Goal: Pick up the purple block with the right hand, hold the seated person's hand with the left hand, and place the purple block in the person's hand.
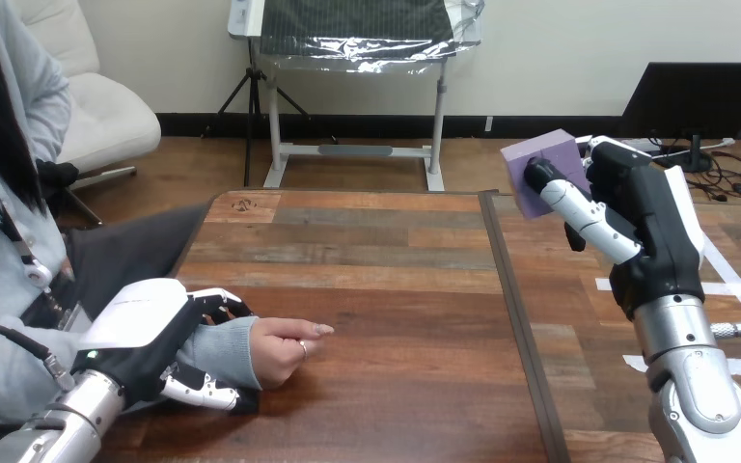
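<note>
A purple block (543,164) is held up above the table's right half, pinched between the thumb and fingers of my right hand (642,217). At the lower left my left hand (150,333) wraps round the person's wrist, its fingers curled over the top and its thumb beneath the sleeve. The person's hand (285,350) rests on the wooden table (396,289), loosely closed, with a finger pointing right. The block is well to the right of the person's hand and higher.
A dark seam (516,318) runs down the table between its two halves. White tape strips (733,289) lie on the right half. The person sits at the table's left side.
</note>
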`<state>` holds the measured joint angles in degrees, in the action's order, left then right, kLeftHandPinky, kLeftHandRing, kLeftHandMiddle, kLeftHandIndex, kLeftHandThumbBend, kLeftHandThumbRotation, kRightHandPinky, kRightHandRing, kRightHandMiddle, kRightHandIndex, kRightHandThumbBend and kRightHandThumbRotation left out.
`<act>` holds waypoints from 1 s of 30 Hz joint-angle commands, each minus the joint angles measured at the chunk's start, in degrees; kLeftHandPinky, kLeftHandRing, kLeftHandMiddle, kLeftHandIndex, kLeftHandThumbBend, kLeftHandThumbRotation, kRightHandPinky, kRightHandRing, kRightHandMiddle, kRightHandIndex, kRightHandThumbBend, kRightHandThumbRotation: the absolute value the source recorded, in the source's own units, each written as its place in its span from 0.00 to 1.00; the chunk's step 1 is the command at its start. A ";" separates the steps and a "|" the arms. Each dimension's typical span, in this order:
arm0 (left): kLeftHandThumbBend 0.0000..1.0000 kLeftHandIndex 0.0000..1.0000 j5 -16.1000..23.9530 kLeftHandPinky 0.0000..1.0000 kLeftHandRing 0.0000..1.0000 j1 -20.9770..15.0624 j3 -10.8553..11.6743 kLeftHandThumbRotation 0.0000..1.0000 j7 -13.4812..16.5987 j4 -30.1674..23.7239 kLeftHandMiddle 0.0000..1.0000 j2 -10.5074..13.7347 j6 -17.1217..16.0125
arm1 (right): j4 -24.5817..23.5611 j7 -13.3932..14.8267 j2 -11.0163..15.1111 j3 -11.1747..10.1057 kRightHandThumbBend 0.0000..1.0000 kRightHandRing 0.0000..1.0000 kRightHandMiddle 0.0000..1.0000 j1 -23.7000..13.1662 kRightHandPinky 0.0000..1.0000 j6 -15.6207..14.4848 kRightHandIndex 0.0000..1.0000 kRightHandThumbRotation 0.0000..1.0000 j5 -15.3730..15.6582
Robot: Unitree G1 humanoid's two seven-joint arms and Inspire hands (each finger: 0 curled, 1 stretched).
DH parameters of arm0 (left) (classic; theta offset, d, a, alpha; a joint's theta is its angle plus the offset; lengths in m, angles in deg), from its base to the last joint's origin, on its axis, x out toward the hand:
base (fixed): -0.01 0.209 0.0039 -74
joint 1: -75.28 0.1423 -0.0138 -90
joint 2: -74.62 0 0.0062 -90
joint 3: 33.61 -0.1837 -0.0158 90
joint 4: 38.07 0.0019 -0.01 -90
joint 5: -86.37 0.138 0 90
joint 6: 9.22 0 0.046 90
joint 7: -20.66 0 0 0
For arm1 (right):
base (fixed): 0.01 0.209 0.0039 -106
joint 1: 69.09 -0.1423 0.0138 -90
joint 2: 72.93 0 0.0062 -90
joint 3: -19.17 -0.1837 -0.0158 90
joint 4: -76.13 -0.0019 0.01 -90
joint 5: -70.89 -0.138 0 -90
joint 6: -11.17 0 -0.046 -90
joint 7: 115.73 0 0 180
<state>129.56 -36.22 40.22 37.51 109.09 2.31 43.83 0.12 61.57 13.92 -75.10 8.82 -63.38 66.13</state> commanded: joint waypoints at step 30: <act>0.97 0.40 1.45 0.39 0.36 -4.47 -7.02 0.19 11.14 6.76 0.39 -0.83 -0.73 | -5.87 -2.62 -1.20 -0.48 0.24 0.06 0.11 0.38 0.02 -0.61 0.15 0.37 -0.30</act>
<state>130.42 -38.25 34.75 48.08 114.14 1.78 42.77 -3.36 59.28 13.70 -75.33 10.43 -64.77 66.19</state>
